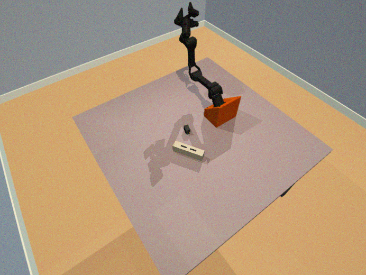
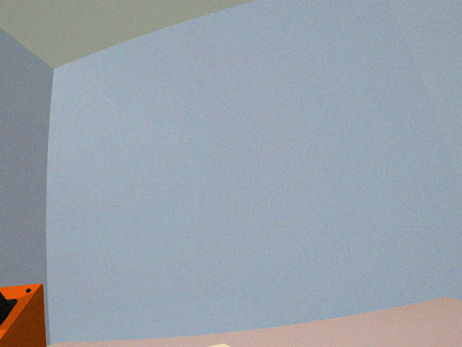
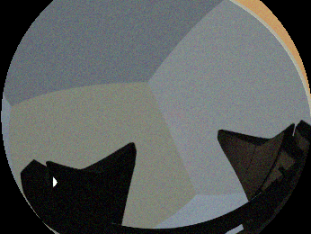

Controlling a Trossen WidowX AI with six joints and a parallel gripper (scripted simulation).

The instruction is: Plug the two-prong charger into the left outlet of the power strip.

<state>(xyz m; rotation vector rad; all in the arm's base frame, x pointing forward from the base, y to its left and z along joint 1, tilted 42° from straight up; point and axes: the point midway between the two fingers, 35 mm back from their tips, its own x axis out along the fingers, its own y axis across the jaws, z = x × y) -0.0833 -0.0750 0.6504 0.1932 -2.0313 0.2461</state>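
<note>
The charger (image 1: 186,129) is a small dark block lying on the mat in the top view, behind the power strip, with small yellowish prongs at its end toward the strip. The power strip (image 1: 188,152) (image 2: 223,345) is a long cream block with two dark outlets on top; only a sliver of it shows at the bottom edge of the exterior view. My gripper (image 1: 185,6) (image 3: 178,141) is open and empty, with its fingers wide apart. It is raised high, pointing upward, far above and away from both charger and strip. The wrist view shows neither of them.
The orange base block (image 1: 228,112) (image 2: 27,324) carries the arm and stands behind and to the right of the power strip in the top view. The mauve mat (image 1: 207,201) (image 2: 410,320) lies under everything. Shadows of the arm fall around the charger and strip.
</note>
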